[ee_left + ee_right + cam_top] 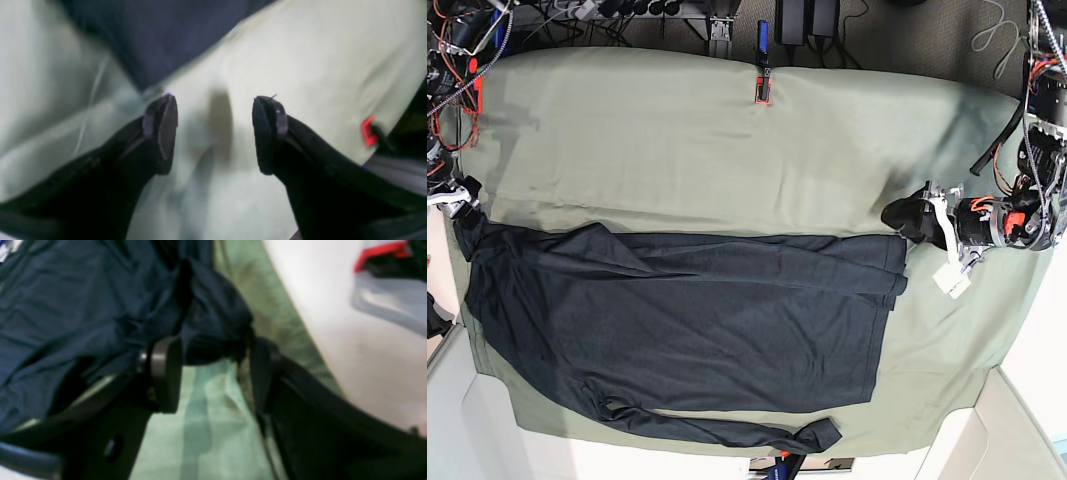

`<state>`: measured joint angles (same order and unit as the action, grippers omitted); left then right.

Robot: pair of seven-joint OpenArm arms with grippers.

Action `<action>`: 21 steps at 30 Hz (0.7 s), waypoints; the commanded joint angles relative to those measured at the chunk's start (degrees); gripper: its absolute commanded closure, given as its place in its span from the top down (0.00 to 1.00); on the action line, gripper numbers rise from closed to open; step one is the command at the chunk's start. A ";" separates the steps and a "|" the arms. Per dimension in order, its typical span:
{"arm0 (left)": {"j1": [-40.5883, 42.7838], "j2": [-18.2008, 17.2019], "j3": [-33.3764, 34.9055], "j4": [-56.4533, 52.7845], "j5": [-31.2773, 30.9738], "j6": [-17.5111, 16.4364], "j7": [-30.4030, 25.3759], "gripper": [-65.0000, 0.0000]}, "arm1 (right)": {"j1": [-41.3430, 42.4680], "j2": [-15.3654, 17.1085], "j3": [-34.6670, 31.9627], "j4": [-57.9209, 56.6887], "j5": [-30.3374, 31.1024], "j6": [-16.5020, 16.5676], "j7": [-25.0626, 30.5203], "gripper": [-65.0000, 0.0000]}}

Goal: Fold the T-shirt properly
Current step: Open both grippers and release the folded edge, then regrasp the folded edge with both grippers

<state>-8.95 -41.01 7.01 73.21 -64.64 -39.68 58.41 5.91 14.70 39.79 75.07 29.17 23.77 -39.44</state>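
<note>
The T-shirt, dark charcoal thin knit, lies beyond the left gripper, whose jaws gape empty over the olive-green cloth sheet.

Right wrist view: right gripper spread wide, bunched shirt fabric just ahead, nothing clamped.

Base view: shirt spread flat toward the sheet's near edge.

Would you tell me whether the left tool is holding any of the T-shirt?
No, the left tool stands open over bare green cloth, with the T-shirt beyond its tips.
</note>
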 commanded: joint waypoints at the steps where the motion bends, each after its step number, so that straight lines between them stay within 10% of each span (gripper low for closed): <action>1: 0.33 -0.57 -2.14 1.16 -0.96 -0.32 -0.46 0.58 | 0.92 0.37 0.15 0.61 0.92 0.20 1.57 0.50; 21: 3.52 10.56 -8.48 0.61 2.43 -0.32 -3.34 0.58 | 10.05 -4.09 -2.05 -11.89 -2.40 -2.78 5.18 0.50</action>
<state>-4.45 -29.80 -1.10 73.17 -60.97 -39.66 56.12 15.20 10.13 37.80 62.85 26.61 20.82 -33.58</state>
